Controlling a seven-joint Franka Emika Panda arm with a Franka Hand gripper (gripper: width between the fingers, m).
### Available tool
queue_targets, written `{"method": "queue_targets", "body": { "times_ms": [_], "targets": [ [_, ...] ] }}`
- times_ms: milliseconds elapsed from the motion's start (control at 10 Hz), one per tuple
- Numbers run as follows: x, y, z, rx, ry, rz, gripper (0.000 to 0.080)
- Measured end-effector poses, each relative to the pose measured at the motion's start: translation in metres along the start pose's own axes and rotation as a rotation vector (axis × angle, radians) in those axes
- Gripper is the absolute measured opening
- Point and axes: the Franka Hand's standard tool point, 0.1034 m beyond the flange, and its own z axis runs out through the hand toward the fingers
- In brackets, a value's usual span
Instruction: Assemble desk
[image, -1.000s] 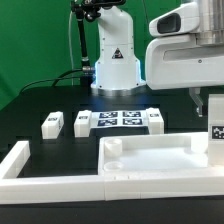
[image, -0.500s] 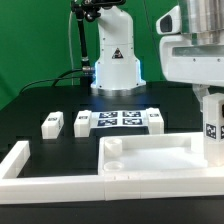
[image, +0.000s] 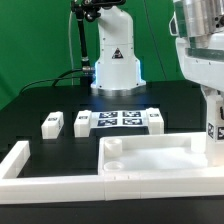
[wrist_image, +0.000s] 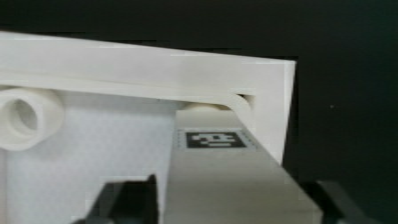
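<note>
- Exterior view: the gripper (image: 211, 105) was opening around the leg (image: 212, 130), upright at the corner of the desk top (image: 150, 158) on the exterior view's right. The spare legs (image: 50, 124) lay on the worktop (image: 40, 100) beside the marker board (image: 120, 120).
- Same view: compared with a second earlier, the arm's bulk had shifted toward the exterior view's right. The leg stayed at that corner.
- Wrist view: the leg sat between the dark fingers (wrist_image: 128, 200), its tip meeting the corner opening (wrist_image: 240, 100).
- Likely risks: a slightly tilted leg could jam against the rim, and pushing sideways could slide the desk top.
</note>
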Motion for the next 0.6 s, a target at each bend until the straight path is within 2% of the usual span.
{"method": "queue_targets", "body": {
  "times_ms": [100, 200, 300, 600],
  "targets": [
    [0.0, 0.0, 0.0, 0.0, 0.0, -0.002, 0.0505],
    [0.0, 0.0, 0.0, -0.002, 0.007, -0.166, 0.0505],
    [-0.001, 0.0, 0.001, -0.004, 0.006, -0.338, 0.0619],
    [-0.011, 0.002, 0.004, -0.017, 0.005, -0.655, 0.0647]
  ]
}}
